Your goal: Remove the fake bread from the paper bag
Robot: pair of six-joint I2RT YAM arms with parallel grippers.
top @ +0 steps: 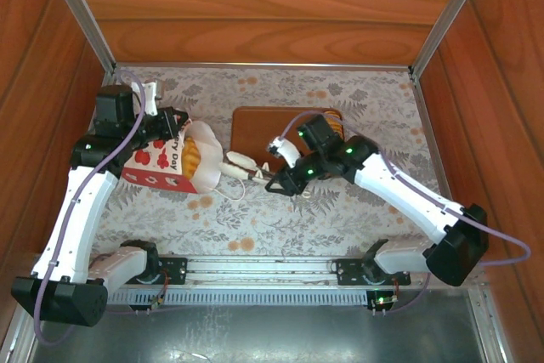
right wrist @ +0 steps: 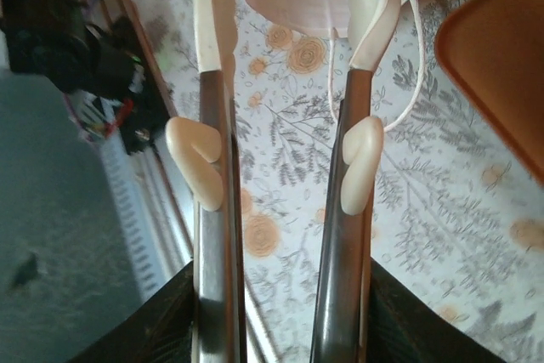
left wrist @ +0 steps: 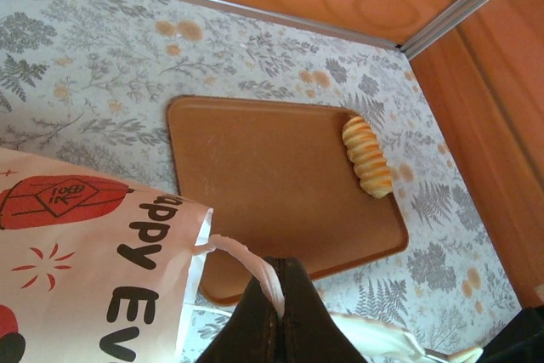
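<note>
- paper bag (top: 161, 161) lies on its side on the worktop (top: 340, 210), left claw (left wrist: 280, 312) pinched shut on its cord handle (left wrist: 246, 257).
- right claw (right wrist: 289, 40) sits half open just outside the mouth, nothing between its tongs.
- fake bread (top: 192, 157) in that mouth looks light, hard, slick; grip across the ridges.
- one croissant (left wrist: 367, 156) lies on the tray (left wrist: 272, 184).

End effector (right wrist: 293, 6) at bag mouth (right wrist: 297, 2)

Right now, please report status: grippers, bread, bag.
Left gripper shut on bag handle. Right gripper open at paper bag mouth, empty. One croissant on tray; bread inside bag.
</note>
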